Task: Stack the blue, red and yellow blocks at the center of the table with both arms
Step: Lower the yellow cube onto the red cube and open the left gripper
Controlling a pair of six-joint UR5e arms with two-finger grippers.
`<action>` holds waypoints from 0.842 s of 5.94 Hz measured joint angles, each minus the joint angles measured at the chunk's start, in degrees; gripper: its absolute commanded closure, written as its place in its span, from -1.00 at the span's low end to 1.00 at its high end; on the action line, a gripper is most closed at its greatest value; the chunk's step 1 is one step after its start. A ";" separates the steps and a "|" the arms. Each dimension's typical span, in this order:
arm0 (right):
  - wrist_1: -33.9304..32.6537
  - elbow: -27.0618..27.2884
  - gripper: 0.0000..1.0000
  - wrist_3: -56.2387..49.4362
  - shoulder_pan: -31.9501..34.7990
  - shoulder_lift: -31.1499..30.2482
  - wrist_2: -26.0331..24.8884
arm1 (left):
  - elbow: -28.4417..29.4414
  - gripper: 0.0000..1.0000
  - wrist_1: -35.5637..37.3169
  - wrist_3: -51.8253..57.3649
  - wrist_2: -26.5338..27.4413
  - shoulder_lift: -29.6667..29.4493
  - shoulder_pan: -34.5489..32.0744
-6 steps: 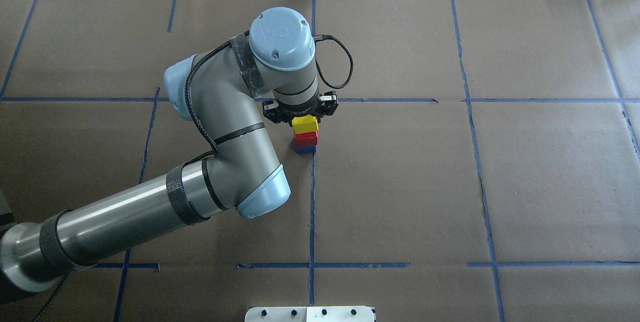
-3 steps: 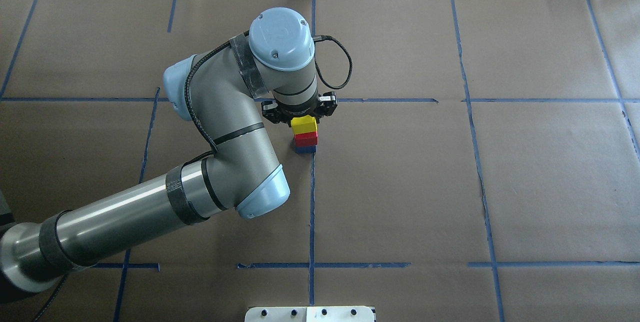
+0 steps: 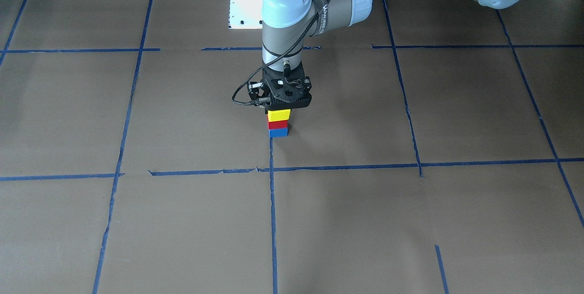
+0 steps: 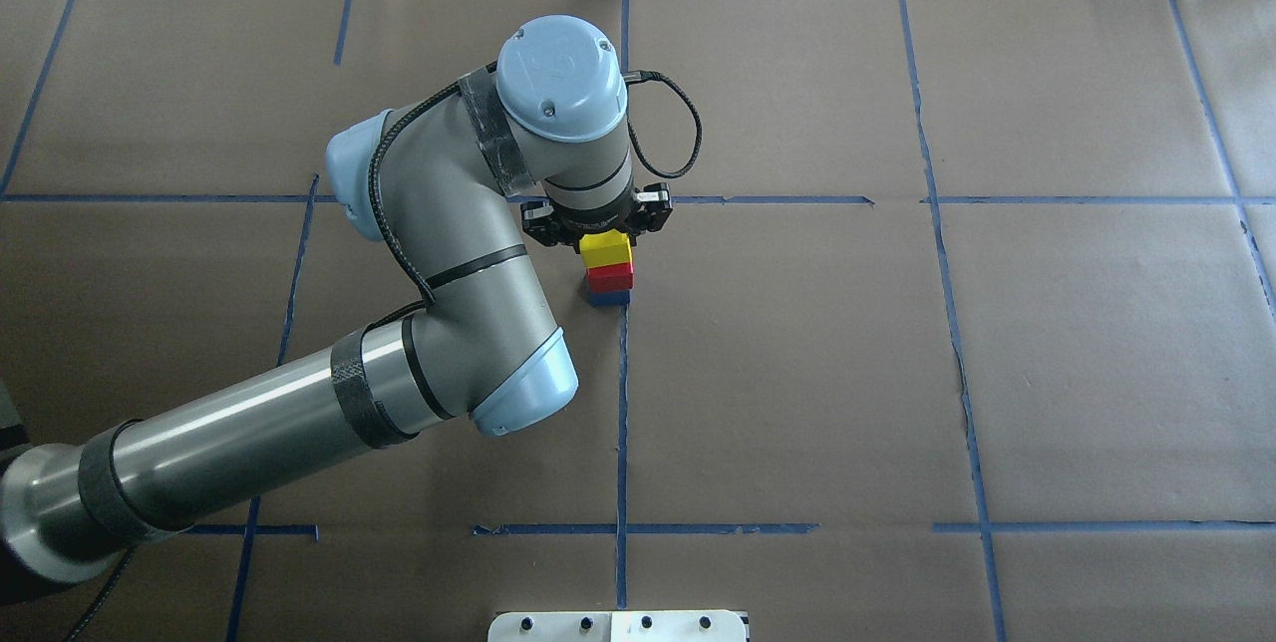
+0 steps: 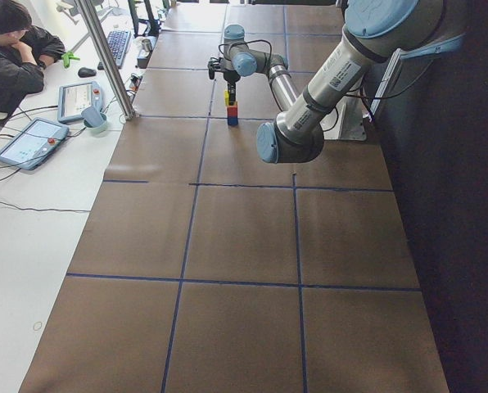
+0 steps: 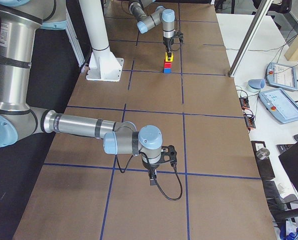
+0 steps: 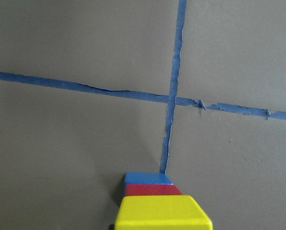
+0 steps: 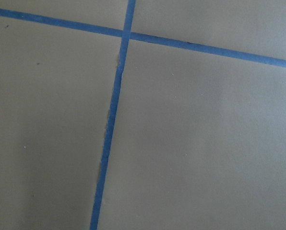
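The left pincer (image 3: 279, 107) hangs straight over the yellow block (image 3: 278, 115), atop the red block (image 3: 278, 124) and the blue block (image 3: 278, 133); whether it grips, I cannot tell.

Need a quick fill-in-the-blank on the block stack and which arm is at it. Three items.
1. The top block of the stack is ___.
2. The red block rests directly on the ___ block.
3. The gripper just above the stack belongs to the robot's ___ arm.
Missing words: yellow, blue, left.
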 measured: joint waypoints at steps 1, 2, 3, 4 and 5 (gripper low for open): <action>0.00 0.00 -1.00 0.00 -0.01 0.00 0.00 | 0.06 0.35 0.00 0.00 0.03 -0.02 0.04; 0.00 0.00 -1.00 0.00 0.01 0.00 0.00 | 0.09 0.20 -0.02 0.00 0.02 -0.06 0.06; 0.00 0.00 -1.00 0.00 0.02 0.00 0.00 | 0.10 0.14 -0.06 0.00 -0.02 -0.08 0.06; 0.00 0.00 -1.00 0.00 0.03 0.00 0.00 | 0.10 0.08 -0.08 0.00 -0.03 -0.09 0.05; 0.00 -0.01 -1.00 0.00 0.03 0.00 0.00 | 0.11 -0.04 -0.06 0.00 -0.01 -0.06 0.04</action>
